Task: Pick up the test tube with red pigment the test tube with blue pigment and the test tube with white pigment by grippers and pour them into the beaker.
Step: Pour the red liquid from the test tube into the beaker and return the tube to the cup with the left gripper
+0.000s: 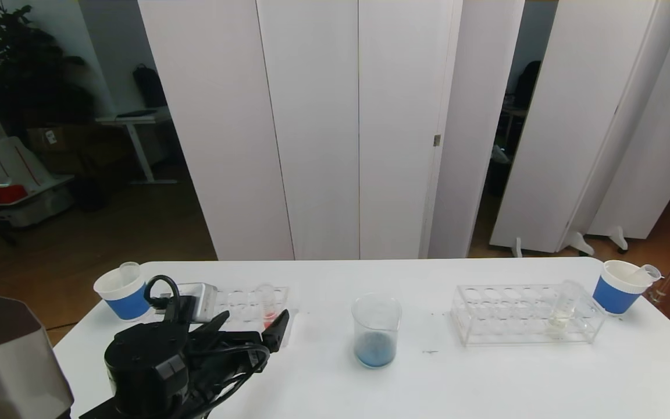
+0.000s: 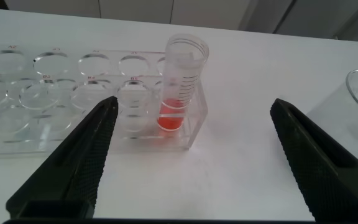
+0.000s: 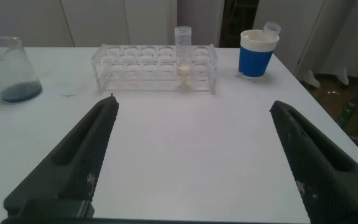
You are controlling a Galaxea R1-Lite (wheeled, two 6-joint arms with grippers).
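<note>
Left gripper (image 2: 191,155) spread wide, near red tube (image 2: 180,84) standing in clear rack (image 2: 55,93); right gripper (image 3: 191,155) likewise spread, above table (image 3: 185,143).

My head camera looks down across the whole surface (image 1: 486,378). My left wrist camera sits close to the left rack (image 2: 73,99); my right wrist camera faces the right rack (image 3: 154,65) from farther off, sharing the beaker (image 3: 8,68).

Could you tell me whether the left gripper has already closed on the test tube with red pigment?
No, the left gripper is open, its fingers wide apart short of the test tube with red pigment, which stands in its rack.
</note>
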